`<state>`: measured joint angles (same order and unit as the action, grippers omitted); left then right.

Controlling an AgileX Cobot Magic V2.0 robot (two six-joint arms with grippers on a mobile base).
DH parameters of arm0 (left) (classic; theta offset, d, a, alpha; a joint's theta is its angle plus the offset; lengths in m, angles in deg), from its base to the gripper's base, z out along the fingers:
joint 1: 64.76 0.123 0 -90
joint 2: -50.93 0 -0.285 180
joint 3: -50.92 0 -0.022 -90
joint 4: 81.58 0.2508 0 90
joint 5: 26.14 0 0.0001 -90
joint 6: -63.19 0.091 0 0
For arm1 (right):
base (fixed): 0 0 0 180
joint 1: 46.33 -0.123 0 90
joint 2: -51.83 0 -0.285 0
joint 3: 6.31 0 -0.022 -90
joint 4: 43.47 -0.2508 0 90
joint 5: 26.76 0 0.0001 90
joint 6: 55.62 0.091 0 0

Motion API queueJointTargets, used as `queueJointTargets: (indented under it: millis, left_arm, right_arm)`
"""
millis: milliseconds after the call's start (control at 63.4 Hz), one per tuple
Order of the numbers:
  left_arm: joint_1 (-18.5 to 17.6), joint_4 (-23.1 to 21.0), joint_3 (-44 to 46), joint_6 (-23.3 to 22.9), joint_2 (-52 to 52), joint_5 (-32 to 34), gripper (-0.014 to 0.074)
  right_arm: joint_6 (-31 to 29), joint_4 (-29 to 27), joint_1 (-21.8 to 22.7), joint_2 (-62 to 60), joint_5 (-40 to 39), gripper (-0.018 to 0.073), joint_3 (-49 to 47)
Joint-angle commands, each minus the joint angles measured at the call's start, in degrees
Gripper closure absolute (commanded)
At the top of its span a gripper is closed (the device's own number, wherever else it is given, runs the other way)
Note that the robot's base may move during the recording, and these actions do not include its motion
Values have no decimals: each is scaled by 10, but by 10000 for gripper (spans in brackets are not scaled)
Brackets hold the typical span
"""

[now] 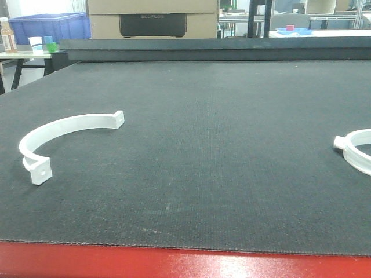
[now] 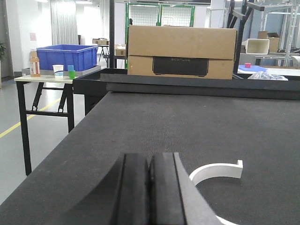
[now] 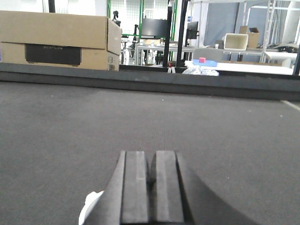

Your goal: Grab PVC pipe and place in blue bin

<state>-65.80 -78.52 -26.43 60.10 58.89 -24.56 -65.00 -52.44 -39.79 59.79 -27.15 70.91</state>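
The left PVC piece (image 1: 64,128) (a white half ring with a drilled tab at each end) lies flat on the near left of the dark mat (image 1: 197,145), its open side turned toward the near right. The right PVC piece (image 1: 358,149), the same white curved shape, lies at the right edge of the front view and is partly cut off there.

The left gripper (image 2: 150,163) sits low over the mat with its two dark pads pressed together and nothing between them. The left PVC piece shows on the mat just to its right and a little farther out, apart from the fingers. The right gripper (image 3: 151,164) is likewise closed on nothing, its pads meeting along a thin seam. A white scrap of PVC peeks out at its near left side, mostly hidden, and contact cannot be judged.

The blue bin (image 2: 65,56) stands on a side table (image 2: 28,78) beyond the far left corner of the mat, well apart from both pieces, with a bottle (image 2: 34,63) beside it. A cardboard box (image 1: 153,17) stands past the far edge.
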Motion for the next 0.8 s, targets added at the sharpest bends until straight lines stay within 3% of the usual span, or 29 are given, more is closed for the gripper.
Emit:
queueJointTargets:
  millis: [0, 331, 552, 789]
  left_arm:
    - [0, 2, 1, 1, -2, 11, 707]
    - [0, 0, 1, 1, -2, 11, 707]
    - [0, -1, 1, 1, -2, 11, 707]
    - [0, -13, 1, 1, -2, 14, 707]
  right_arm:
    - [-2, 7, 3, -2, -22, 720, 0]
    - [-2, 7, 3, -2, -68, 720, 0]
    - [2, 1, 3, -2, -191, 720, 0]
    - [15, -15, 2, -2, -45, 720, -37]
